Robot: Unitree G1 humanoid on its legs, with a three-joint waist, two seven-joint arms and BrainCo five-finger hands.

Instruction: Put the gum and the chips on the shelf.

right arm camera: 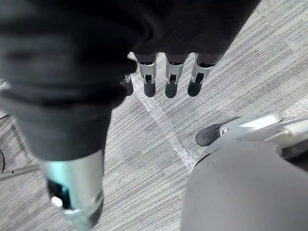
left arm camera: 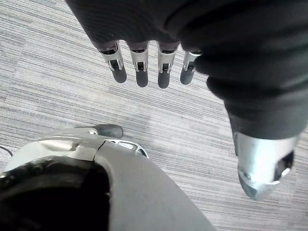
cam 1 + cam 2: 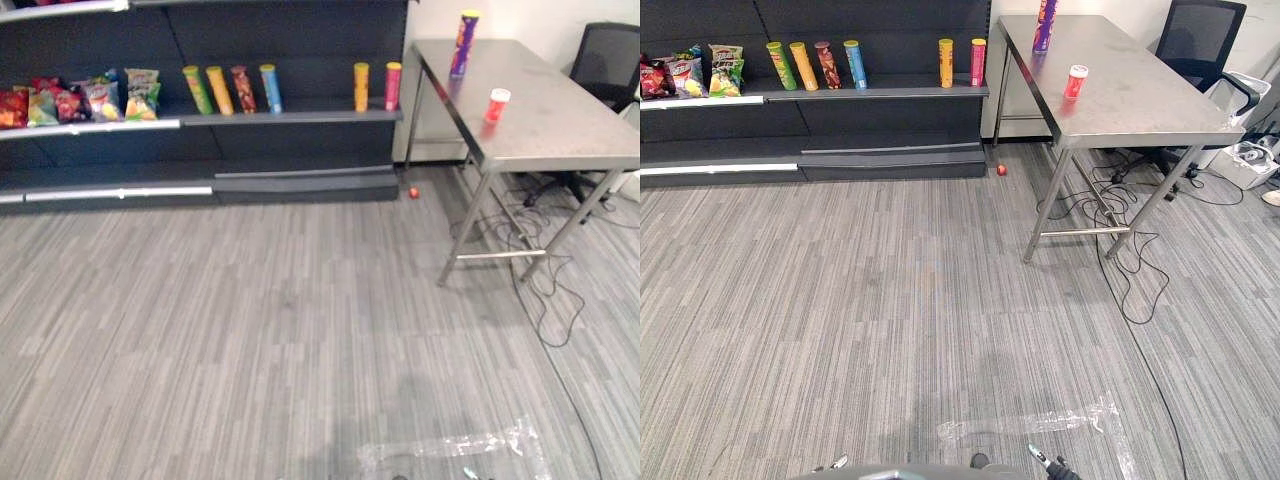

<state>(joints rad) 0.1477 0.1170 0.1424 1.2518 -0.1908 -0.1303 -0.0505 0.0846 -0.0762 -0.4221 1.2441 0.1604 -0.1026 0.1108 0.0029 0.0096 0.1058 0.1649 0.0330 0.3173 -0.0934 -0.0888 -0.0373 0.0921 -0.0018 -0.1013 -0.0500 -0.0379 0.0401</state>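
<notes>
- Left hand (image 2: 140, 61) hangs over the grey carpet floor (image 2: 57, 91), its fingers straight and loose, holding nothing.
- Right hand (image 1: 171, 77) hangs the same way, fingers relaxed and empty, above a strip of clear tape (image 3: 1030, 424) stuck to the floor.
- Farther off on the right stands a steel desk (image 3: 1150, 110). Both task items are on it, well apart from the hands.
- Chips can (image 3: 462, 45) – purple with a yellow lid – stands upright near the desk's far end.
- Gum tub (image 3: 496, 105), red with a white lid, stands upright nearer the middle of the desk.
- Dark shelf (image 3: 890, 92) runs along the far wall, left of the desk. It carries a row of upright coloured cans (image 3: 828, 64) and snack bags (image 3: 700, 72) at its left end.
- Small red object (image 3: 1001, 170) lies on the floor by the shelf's right foot.
- Black office chair (image 3: 1200, 35) stands behind the desk.
</notes>
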